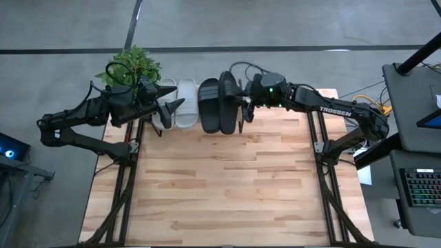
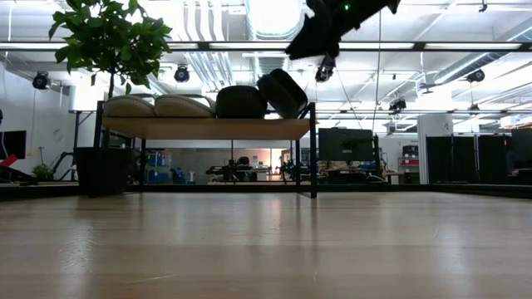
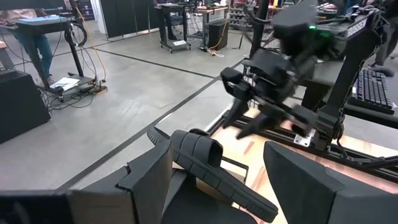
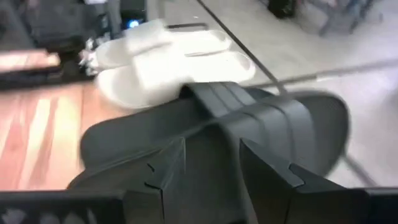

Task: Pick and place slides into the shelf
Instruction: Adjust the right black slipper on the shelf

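Right beside the right gripper [image 1: 242,110], the tilted black slide [image 1: 228,101] leans on the shelf [image 2: 208,128], fingers spread, let go.

A robotics lab: grey concrete floor [image 1: 207,24], exposed white ceiling ducts [image 2: 199,33], black equipment carts [image 3: 180,18] beyond the jaws.

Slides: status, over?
Four slides on shelf; last black slide tilted at the right end. Right gripper open, just off it. Left gripper open by grey slides. Nothing blocking.
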Controlling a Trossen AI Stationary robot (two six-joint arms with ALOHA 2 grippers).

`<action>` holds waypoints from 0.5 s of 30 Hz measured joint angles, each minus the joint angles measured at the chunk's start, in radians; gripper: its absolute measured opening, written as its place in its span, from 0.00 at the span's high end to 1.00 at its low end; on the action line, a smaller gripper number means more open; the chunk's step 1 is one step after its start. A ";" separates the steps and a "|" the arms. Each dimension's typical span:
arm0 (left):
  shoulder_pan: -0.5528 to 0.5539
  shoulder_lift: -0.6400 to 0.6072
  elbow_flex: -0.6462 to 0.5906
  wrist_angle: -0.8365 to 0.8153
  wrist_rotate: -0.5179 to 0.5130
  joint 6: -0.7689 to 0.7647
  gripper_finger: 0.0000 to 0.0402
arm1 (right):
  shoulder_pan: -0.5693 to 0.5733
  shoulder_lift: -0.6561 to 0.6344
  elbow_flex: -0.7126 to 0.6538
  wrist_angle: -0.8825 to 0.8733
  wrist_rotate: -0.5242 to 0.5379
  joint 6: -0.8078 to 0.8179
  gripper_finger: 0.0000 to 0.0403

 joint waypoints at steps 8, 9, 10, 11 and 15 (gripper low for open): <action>0.000 0.000 0.000 0.000 0.000 0.000 0.41 | 0.063 0.038 -0.019 -0.005 0.236 -0.248 0.69; 0.000 0.000 0.000 0.000 0.000 0.000 0.41 | 0.063 0.047 -0.019 -0.005 0.261 -0.248 0.69; 0.000 0.000 0.000 0.000 0.000 0.000 0.41 | 0.062 0.054 -0.019 -0.003 0.287 -0.248 0.69; 0.000 0.000 0.000 0.000 0.000 0.000 0.41 | 0.062 0.062 -0.020 -0.004 0.304 -0.253 0.69; 0.000 0.000 0.000 0.000 0.000 0.000 0.41 | 0.055 0.092 -0.021 0.008 0.302 -0.294 0.68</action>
